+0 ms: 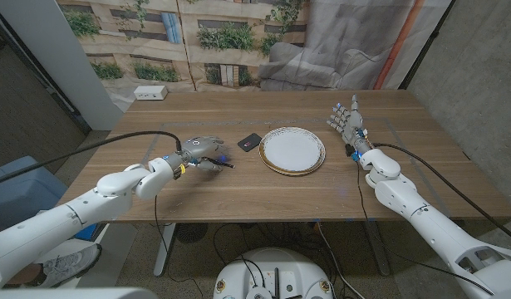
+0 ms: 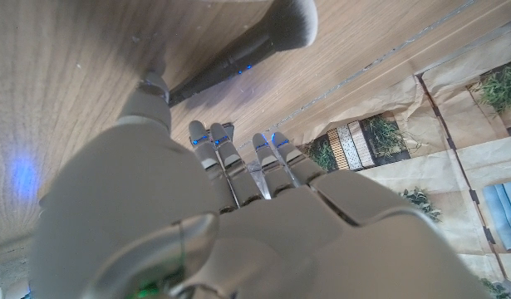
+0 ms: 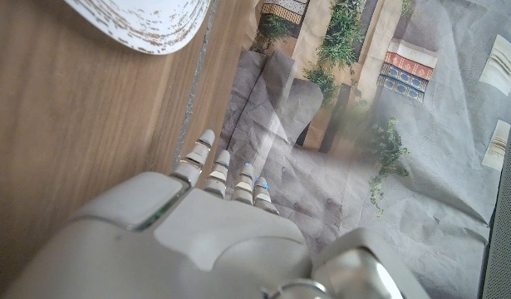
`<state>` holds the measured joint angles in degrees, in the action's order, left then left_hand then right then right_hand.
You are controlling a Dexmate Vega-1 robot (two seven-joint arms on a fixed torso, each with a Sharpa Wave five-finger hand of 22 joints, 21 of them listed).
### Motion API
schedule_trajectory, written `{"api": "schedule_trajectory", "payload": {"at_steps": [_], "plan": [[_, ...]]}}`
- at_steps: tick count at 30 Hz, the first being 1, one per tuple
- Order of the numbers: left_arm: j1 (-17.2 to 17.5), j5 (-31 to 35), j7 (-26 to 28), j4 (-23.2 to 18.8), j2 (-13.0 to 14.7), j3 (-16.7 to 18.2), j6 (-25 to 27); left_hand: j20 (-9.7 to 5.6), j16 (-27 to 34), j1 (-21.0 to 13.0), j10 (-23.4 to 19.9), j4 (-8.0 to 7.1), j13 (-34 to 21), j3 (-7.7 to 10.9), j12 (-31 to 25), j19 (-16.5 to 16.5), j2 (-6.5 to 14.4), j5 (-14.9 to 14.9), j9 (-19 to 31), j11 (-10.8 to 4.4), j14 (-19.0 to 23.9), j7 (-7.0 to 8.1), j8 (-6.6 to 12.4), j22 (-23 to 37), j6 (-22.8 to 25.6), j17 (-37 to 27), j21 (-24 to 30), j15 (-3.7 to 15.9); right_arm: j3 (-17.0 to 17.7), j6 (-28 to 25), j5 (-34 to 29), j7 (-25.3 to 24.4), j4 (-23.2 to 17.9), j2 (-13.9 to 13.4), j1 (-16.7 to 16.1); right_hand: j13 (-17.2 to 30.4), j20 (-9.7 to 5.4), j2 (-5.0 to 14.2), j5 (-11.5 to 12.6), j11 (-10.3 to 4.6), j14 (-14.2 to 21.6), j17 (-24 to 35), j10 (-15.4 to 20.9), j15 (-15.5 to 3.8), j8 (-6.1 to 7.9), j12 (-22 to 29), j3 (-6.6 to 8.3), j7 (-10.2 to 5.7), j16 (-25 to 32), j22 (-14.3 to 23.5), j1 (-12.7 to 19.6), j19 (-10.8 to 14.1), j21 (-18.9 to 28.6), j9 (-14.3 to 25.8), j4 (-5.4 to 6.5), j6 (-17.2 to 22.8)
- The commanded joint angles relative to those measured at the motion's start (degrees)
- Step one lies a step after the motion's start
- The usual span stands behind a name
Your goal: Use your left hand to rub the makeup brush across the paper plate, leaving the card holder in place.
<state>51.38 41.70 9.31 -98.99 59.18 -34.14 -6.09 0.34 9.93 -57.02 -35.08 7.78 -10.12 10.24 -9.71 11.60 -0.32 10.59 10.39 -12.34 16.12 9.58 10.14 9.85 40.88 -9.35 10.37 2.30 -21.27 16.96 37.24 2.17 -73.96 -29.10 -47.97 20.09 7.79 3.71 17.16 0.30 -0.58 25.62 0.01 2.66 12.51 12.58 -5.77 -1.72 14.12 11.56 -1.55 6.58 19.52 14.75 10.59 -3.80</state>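
Left hand (image 1: 198, 151) grips the makeup brush (image 1: 221, 164) just over the table (image 1: 238, 195), left of the paper plate (image 1: 292, 149) and near the card holder (image 1: 249, 141); rubbing looks not yet started. Right hand (image 1: 347, 123) stands holding nothing, fingers apart, right of the plate. Wooden tabletop, printed backdrop (image 1: 222, 37) behind.

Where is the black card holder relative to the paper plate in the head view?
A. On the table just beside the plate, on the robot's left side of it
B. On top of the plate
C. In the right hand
A: the card holder lies flat on the wood beside the paper plate, off its rim, toward the left hand.
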Motion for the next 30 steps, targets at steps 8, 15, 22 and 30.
{"api": "schedule_trajectory", "payload": {"at_steps": [8,15,22,30], "plan": [[2.11,-15.13,-5.72,-2.64,-1.26,5.4,1.87,0.03,0.08,5.43,5.74,-1.49,-0.03,-1.33,0.02,-2.25,0.62,-0.46,-0.05,0.47,-2.36,-0.08,0.22,0.0,-2.2,-0.22,0.13,4.02,0.02,0.05,-0.03,-0.14,0.07,0.03,-0.01,0.05,0.38,5.7,0.35,0.1,-0.05,0.19,-0.43,0.5,0.3,0.41,-0.04,0.06,0.21,0.33,0.32,0.03,0.35,0.15,0.26,-0.44],[4.19,-22.16,-1.43,-0.7,-3.21,7.98,-0.64,-0.63,0.46,6.53,5.93,-1.73,0.0,-1.43,-0.34,-1.34,1.03,-0.51,-0.07,0.54,-1.35,-0.21,0.52,0.0,-1.95,-0.17,0.57,4.53,0.02,0.07,-0.04,-0.14,0.09,0.04,-0.01,0.05,0.4,5.71,0.35,0.14,-0.06,0.19,-0.52,0.56,0.28,0.37,-0.04,0.04,0.2,0.33,0.32,0.0,0.34,0.15,0.26,-0.48],[5.77,-25.79,4.0,2.06,-5.31,9.48,-5.38,-0.88,0.53,7.48,7.81,-1.81,0.02,-1.14,-0.11,-0.85,2.2,-0.36,-0.09,1.46,-0.2,-0.94,0.32,0.0,-2.9,-0.11,0.69,4.36,0.02,0.05,-0.04,-0.15,0.06,0.03,-0.02,0.05,0.39,5.71,0.35,0.05,-0.01,0.19,-0.42,0.55,0.28,0.41,-0.03,0.06,0.23,0.33,0.32,0.01,0.34,0.15,0.26,-0.5],[6.98,-31.03,6.24,4.41,-8.49,10.48,-7.05,-1.16,0.3,8.2,9.65,-1.63,0.04,-0.86,-0.12,-1.05,3.02,-0.28,-0.13,2.23,-0.08,-1.37,-0.19,0.0,-5.3,-0.06,0.58,3.61,0.02,0.04,-0.04,-0.17,0.05,0.03,-0.02,0.05,0.4,5.7,0.35,0.06,-0.05,0.19,-0.49,0.49,0.28,0.38,-0.04,0.03,0.21,0.33,0.32,0.0,0.34,0.15,0.26,-0.49]]}}
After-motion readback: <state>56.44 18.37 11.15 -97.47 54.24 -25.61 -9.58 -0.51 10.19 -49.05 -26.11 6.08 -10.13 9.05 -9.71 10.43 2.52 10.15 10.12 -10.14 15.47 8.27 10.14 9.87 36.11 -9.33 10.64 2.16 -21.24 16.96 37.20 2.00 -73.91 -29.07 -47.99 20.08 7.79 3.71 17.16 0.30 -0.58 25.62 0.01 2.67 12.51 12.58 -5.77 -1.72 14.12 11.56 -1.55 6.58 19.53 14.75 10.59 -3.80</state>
